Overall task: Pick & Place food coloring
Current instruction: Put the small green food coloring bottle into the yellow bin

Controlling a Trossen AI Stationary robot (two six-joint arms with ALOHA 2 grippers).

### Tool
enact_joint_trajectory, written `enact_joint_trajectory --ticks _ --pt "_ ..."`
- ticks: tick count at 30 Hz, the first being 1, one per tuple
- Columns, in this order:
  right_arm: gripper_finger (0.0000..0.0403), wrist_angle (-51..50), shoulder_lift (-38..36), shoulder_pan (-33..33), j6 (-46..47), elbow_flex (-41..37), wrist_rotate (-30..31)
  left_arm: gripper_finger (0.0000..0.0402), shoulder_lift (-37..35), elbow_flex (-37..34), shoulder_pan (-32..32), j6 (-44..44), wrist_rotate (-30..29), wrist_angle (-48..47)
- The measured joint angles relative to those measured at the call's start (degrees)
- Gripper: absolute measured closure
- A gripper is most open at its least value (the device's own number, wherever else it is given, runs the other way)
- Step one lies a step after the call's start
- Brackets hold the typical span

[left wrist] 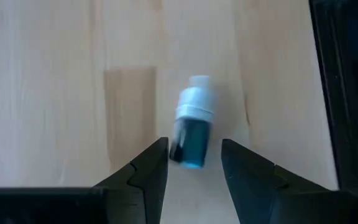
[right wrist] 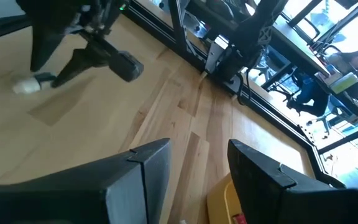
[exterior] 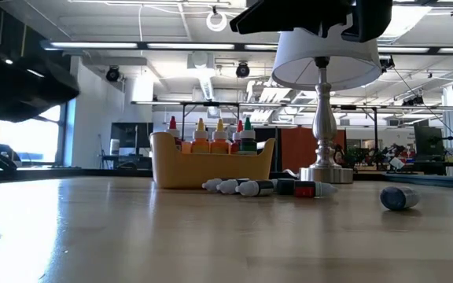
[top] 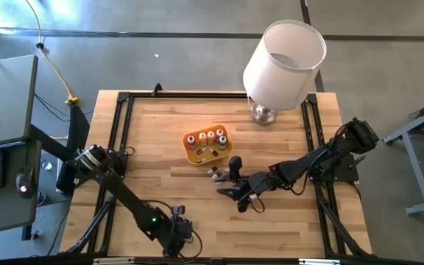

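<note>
Food coloring, upright: five small bottles (top: 207, 138) stood in the orange tray (top: 194, 156), caps red, orange, yellow and green in the low view.
Food coloring, loose: several tiny vials (exterior: 262, 188) lay on their sides on the tabletop (top: 285, 228) just in front of the tray, white and dark ends showing, one with a red body.
Blue vial: one small bottle (left wrist: 192, 125) with a blue body and a white cap lay on its side near the tabletop's front edge, apart from the others; the low view showed only its white cap at the left edge.
Edges: a black frame rail (top: 121, 125) ran round the tabletop; a lamp with a white shade (top: 283, 62) stood at the back edge, right of the tray.
Open room: bare wood lay across the front and the left half of the tabletop.
Left claw (left wrist: 194, 163): low over the front edge, fingers spread, the blue vial lying just past their tips and not gripped.
Left arm: stretched from the left rail diagonally toward the front centre.
Right claw (top: 230, 192): just in front of the loose vials, fingers spread and holding nothing.
Right arm: reached in from the right rail, folded low across the middle.
</note>
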Motion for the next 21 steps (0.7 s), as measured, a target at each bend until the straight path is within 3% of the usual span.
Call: enact_joint_trajectory --ticks 4,12,21 --pt "0.0249 -0.04 0.0 -0.04 0.22 0.0 0.02 0.0254 1.06 0.05 0.08 5.39 -1.0 -0.03" --pt "0.0249 -0.35 0.0 -0.02 0.35 0.0 0.04 0.0254 1.6 0.1 0.74 5.53 -4.63 1.48" --pt "0.0249 -0.39 0.0 -0.02 1.81 0.0 -0.11 0.0256 1.65 0.08 3.69 7.01 -2.34 2.21"
